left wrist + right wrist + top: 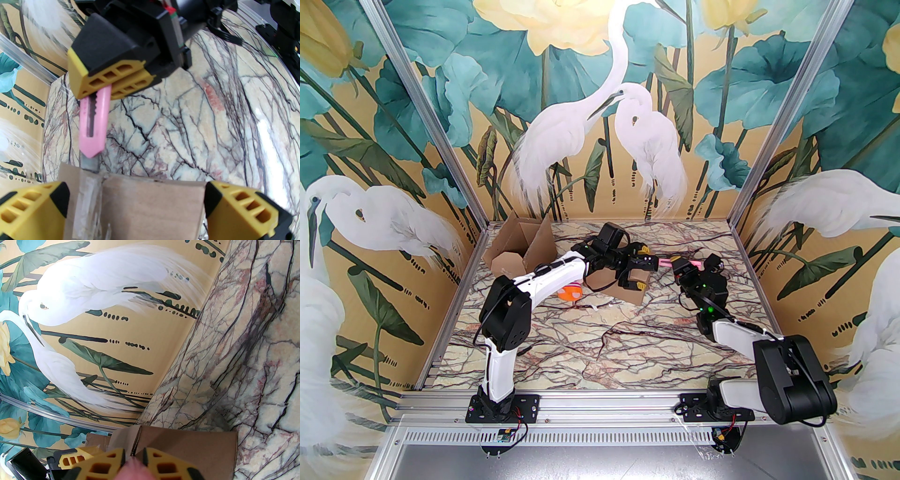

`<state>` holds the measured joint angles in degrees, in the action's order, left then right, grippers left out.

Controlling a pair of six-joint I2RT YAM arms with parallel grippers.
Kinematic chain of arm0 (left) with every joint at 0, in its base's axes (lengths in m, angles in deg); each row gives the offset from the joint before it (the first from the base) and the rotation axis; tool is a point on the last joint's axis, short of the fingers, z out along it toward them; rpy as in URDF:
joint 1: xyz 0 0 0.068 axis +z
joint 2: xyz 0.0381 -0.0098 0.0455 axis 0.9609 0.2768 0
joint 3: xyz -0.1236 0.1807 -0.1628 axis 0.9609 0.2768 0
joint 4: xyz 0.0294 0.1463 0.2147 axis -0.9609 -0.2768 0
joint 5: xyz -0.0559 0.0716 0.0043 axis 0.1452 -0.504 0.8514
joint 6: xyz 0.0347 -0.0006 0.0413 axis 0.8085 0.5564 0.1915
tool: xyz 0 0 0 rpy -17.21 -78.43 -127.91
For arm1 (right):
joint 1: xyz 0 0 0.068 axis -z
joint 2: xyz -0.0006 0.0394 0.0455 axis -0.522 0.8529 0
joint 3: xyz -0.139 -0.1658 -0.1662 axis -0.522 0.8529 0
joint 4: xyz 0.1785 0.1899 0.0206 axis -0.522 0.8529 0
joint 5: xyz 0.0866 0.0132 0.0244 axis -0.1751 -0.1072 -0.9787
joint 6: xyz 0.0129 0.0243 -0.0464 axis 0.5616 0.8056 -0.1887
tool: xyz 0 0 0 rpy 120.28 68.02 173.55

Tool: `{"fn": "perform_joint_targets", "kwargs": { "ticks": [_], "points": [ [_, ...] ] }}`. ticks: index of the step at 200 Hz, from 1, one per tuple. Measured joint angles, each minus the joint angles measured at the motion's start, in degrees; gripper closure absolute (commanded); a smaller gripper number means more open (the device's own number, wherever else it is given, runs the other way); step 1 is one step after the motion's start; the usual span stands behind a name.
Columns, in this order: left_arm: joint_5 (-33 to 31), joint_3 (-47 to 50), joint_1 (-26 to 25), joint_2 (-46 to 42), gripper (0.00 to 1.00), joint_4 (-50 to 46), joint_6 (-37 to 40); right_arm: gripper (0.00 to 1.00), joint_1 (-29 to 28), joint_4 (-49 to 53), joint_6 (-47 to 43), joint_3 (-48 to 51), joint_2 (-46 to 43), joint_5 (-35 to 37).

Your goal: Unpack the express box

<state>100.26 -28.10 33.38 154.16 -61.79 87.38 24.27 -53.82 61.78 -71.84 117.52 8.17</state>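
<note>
A small brown express box (604, 280) lies mid-table with clear tape along its seam (89, 196). My left gripper (640, 268) is open, its yellow fingers (35, 211) standing on either side of the box (145, 206), close against its sides. I cannot tell whether they touch it. My right gripper (677, 262) is shut on a pink utility knife (93, 126). The knife's grey blade (90, 164) meets the taped seam at the box's far edge. In the right wrist view the gripper (133, 462) holds the blurred pink handle above the box (187, 446).
An opened cardboard box (520, 248) with raised flaps stands at the back left corner. An orange and white object (570, 293) lies under the left arm, beside the small box. Painted walls close the table (628, 347) on three sides.
</note>
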Motion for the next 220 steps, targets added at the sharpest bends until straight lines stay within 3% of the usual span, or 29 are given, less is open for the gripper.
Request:
{"fn": "perform_joint_targets", "kwargs": {
  "ticks": [114,168,220],
  "points": [
    [1.75,0.11,0.7,1.75,0.01,2.34,-7.32,1.0,0.68,3.89,1.51,0.0,-2.64,-1.62],
    [8.04,2.58,2.34,1.36,0.01,3.76,-3.23,1.0,3.17,6.08,-1.31,-1.95,-1.86,-9.97],
    [9.6,2.56,3.23,1.36,0.03,2.4,-0.55,1.0,4.76,7.82,-4.5,-6.47,2.95,-20.22]
  ]
}}
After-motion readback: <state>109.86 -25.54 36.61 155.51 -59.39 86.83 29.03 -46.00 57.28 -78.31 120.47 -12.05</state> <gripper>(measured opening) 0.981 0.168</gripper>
